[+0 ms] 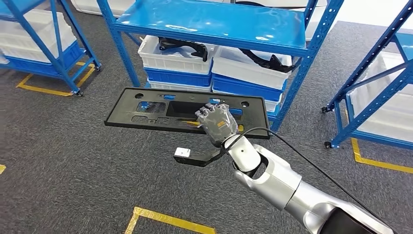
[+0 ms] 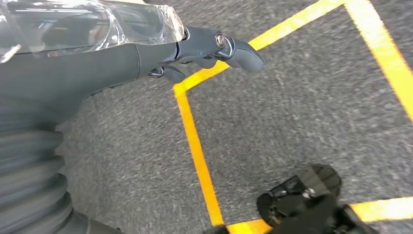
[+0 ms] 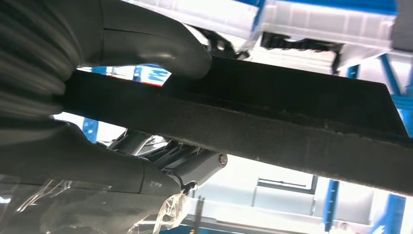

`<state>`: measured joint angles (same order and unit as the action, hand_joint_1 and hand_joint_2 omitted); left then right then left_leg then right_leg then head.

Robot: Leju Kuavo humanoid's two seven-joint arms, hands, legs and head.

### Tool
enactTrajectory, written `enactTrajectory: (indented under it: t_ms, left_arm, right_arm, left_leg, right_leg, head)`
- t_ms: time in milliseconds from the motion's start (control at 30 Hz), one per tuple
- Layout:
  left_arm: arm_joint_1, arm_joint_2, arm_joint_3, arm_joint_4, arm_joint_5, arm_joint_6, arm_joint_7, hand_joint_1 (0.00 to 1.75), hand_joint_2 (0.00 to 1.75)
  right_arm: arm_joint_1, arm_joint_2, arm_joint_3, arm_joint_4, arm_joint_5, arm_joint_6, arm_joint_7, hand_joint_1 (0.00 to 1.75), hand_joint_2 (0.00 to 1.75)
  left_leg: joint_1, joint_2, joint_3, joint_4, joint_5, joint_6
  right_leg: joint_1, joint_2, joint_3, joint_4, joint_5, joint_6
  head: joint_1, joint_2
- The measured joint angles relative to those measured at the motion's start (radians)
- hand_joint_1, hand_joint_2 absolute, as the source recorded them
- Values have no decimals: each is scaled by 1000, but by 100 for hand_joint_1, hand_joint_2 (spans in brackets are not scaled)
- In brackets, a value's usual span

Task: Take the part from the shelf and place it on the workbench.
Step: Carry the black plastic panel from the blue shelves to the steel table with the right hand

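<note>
Right hand [image 1: 217,123] grips the black part [image 1: 146,112] at its near long edge, thumb [image 3: 160,46] on one face and fingers [image 3: 190,163] on the other. Part is flat, roughly level, in the air above the grey carpet [image 1: 63,161], just in front of the blue shelf [image 1: 209,22] with its white bins [image 1: 175,58]. Left hand [image 2: 195,51] hangs over yellow floor tape [image 2: 197,146], nothing visible in it; fingers look loosely curled, can't tell more from this angle.

You can read no text, brand, number or sign anywhere here. The small white tag [image 1: 182,152] on the black bracket below the right wrist looks blank or is too small for you to read.
</note>
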<state>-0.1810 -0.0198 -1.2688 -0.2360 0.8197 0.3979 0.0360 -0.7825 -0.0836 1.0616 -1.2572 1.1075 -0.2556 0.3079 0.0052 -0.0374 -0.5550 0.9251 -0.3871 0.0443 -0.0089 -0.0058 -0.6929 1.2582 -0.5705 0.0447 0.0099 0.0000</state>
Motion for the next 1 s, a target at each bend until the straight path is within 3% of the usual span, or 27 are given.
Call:
enactTrajectory:
  t_ms: [33,67,133,200,233,267,333,400,467,500,533,567,633,667,700,767,800,867,933,967,1000]
  left_arm:
    - [1,0,0,0,-2,0,3,0,175]
    - [2,0,0,0,-4,0,5,0,175]
    - [1,0,0,0,-6,0,6,0,175]
    - [0,1,0,0,-6,0,6,0,175]
    - [2,1,0,0,-6,0,6,0,175]
    - [6,3,0,1,-6,0,6,0,175]
    - [12,6,0,1,-7,0,4,0,175]
    - [11,8,0,1,-8,1,0,0,175]
    - [9,10,0,1,-9,2,-4,0,175]
    - [9,10,0,1,-10,2,-6,0,175]
    - [9,11,0,2,-10,2,-6,0,175]
    - [8,12,0,2,-11,2,-7,0,175]
    - [4,14,0,2,-11,1,-9,0,175]
    - [1,15,0,2,-12,0,-11,0,175]
    - [-2,16,0,2,-14,0,-13,0,175]
    - [-4,16,0,2,-17,-1,-15,0,175]
    - [-3,15,0,2,-17,-2,-15,0,175]
    - [-4,15,0,2,-16,-2,-13,0,175]
    - [-6,15,0,2,-14,-2,-12,0,175]
    - [-6,15,0,2,-13,-2,-12,0,175]
    - [-6,15,0,2,-13,-2,-12,0,175]
  right_arm:
    - [1,0,0,0,0,0,0,175,175]
    - [2,0,0,0,0,0,0,175,175]
    - [1,-1,0,0,1,0,0,175,175]
    - [2,-2,0,0,1,0,0,175,175]
    - [3,-1,0,0,1,0,0,175,175]
    - [4,-1,0,0,1,0,1,175,175]
    - [3,1,0,-1,1,0,3,175,175]
    - [3,2,0,-2,1,1,5,175,175]
    - [4,2,0,-3,2,4,6,175,175]
    - [5,2,0,-4,3,7,6,175,175]
    - [5,2,0,-6,3,11,5,175,175]
    - [4,3,0,-8,3,15,5,175,175]
    - [-1,5,0,-14,3,21,5,175,175]
    - [-4,5,0,-15,3,23,7,175,175]
    - [-5,5,0,-16,3,24,9,175,175]
    - [-6,6,0,-20,2,25,13,175,175]
    - [-6,6,-1,-22,1,25,15,175,175]
    - [-5,5,-2,-26,0,25,17,175,175]
    - [0,1,-3,-27,0,25,17,175,175]
    - [4,-2,-3,-27,0,25,17,175,175]
    - [8,-4,-3,-27,0,25,17,175,175]
  left_leg:
    - [2,-12,0,2,0,-1]
    - [5,-24,0,6,-1,-4]
    - [8,-47,-8,19,-5,-15]
    - [10,-68,-24,28,-4,-30]
    - [12,-78,-30,29,-1,-37]
    - [14,-76,-35,29,0,-42]
    - [12,-38,-55,66,-22,-52]
    - [9,8,-111,189,-83,-59]
    - [9,18,-174,324,-133,-61]
    - [9,19,-184,346,-135,-60]
    - [7,21,-171,321,-116,-57]
    - [5,28,-138,259,-85,-51]
    - [-7,66,-60,105,-28,-36]
    - [-13,81,-38,58,-14,-30]
    - [-19,89,-30,36,-10,-26]
    - [-20,71,-32,30,-6,-20]
    - [-17,62,-31,26,-2,-15]
    - [-9,44,-27,17,7,-4]
    - [-6,24,-26,17,9,1]
    - [-6,11,-26,17,9,2]
    - [-5,-2,-26,18,9,2]
  right_leg:
    - [-4,2,16,-33,26,3]
    - [-9,10,49,-100,65,6]
    - [-20,51,112,-228,112,13]
    - [-21,74,129,-272,116,10]
    - [-19,65,126,-273,118,4]
    - [-17,54,124,-272,120,-3]
    - [-18,32,123,-274,123,-17]
    - [-15,9,123,-275,123,-26]
    - [-11,-16,123,-275,122,-29]
    - [-10,-28,123,-275,121,-30]
    - [-9,-38,124,-275,121,-30]
    - [-7,-49,125,-275,120,-30]
    - [-3,-68,127,-275,117,-28]
    - [-1,-76,128,-275,116,-26]
    - [1,-85,128,-275,114,-23]
    - [3,-99,130,-277,112,-16]
    - [2,-92,129,-273,106,-11]
    - [0,-47,106,-216,66,-3]
    - [-2,-5,45,-80,1,1]
    - [-2,0,13,-17,-20,3]
    - [-3,2,-5,16,-22,5]
  head:
    - [0,0]
    - [0,0]
    - [0,0]
    - [-1,0]
    - [-1,0]
    - [-1,0]
    - [-3,0]
    - [-6,0]
    - [-7,0]
    - [-7,0]
    - [-7,0]
    - [-7,0]
    - [-7,0]
    - [-7,0]
    - [-7,0]
    - [-7,0]
    - [-7,0]
    - [-6,0]
    - [-5,0]
    - [-5,0]
    - [-5,0]
